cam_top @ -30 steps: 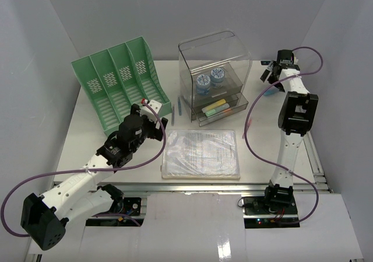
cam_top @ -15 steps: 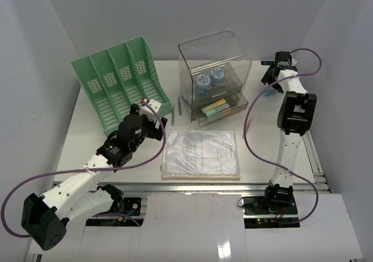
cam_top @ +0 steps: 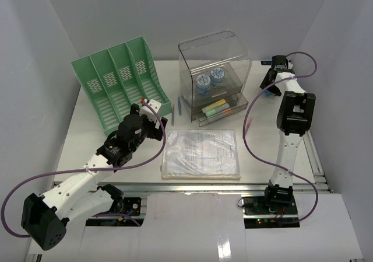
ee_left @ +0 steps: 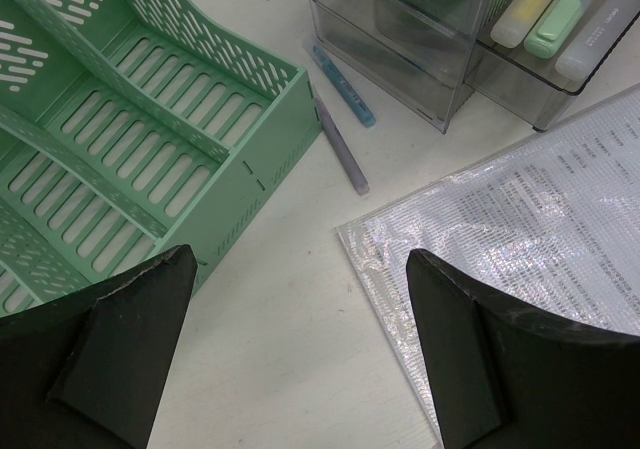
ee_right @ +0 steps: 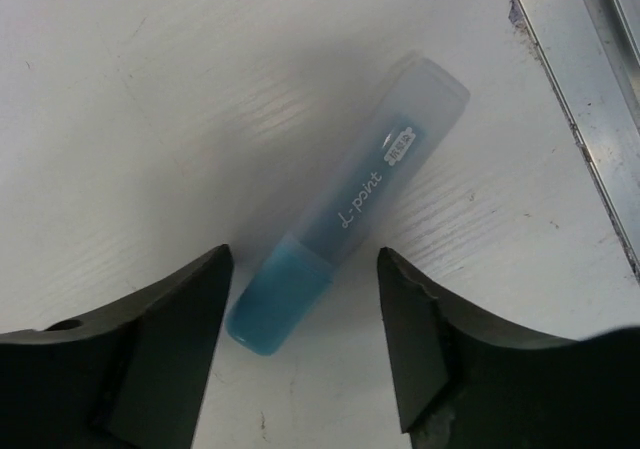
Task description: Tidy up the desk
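Observation:
The desk point(cam_top: 81, 142) is a white tabletop. At its far right lies a blue highlighter point(ee_right: 345, 209), small and partly covered in the top view point(cam_top: 266, 93). My right gripper point(ee_right: 305, 257) point(cam_top: 270, 87) hangs low over it. The jaws stand on either side of the blue cap end, open, with a gap on each side. My left gripper point(ee_left: 300, 259) point(cam_top: 156, 111) is wide open above bare desk, between the green file rack point(ee_left: 130, 139) and a clear document sleeve point(ee_left: 520, 219), holding nothing.
A green file rack point(cam_top: 119, 87) stands back left. A clear drawer box point(cam_top: 215, 63) holds two round jars above the highlighters point(cam_top: 214, 106) in its open drawer. Two pens point(ee_left: 340, 149) lie beside it. The sleeve point(cam_top: 201, 153) lies front centre, near the metal rail point(cam_top: 233, 186).
My right gripper has dropped toward the blue highlighter at the far right, and its jaws have narrowed around it. The left arm has not moved.

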Robot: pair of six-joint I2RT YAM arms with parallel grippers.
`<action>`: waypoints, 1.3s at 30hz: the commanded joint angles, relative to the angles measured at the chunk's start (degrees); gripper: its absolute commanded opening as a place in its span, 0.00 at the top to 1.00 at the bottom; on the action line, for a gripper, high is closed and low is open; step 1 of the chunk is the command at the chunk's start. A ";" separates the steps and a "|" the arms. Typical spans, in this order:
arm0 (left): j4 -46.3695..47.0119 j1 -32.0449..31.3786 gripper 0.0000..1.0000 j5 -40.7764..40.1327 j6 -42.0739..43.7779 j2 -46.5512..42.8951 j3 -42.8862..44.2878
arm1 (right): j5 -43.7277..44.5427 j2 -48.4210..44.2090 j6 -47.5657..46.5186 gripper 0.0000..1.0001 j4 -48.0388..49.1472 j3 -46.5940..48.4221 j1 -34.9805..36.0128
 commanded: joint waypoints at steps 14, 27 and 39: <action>-0.09 0.39 0.02 -0.05 0.19 -1.30 1.16 | -6.98 -10.83 -3.51 0.91 4.72 -12.57 -0.72; 0.28 0.48 0.02 -0.15 -0.01 -1.43 0.59 | -46.38 -49.78 -55.68 0.92 10.42 -43.74 -2.85; 0.86 0.48 0.02 -1.44 0.21 -1.25 -0.19 | -44.10 -59.27 -115.38 0.92 -14.76 -42.98 16.17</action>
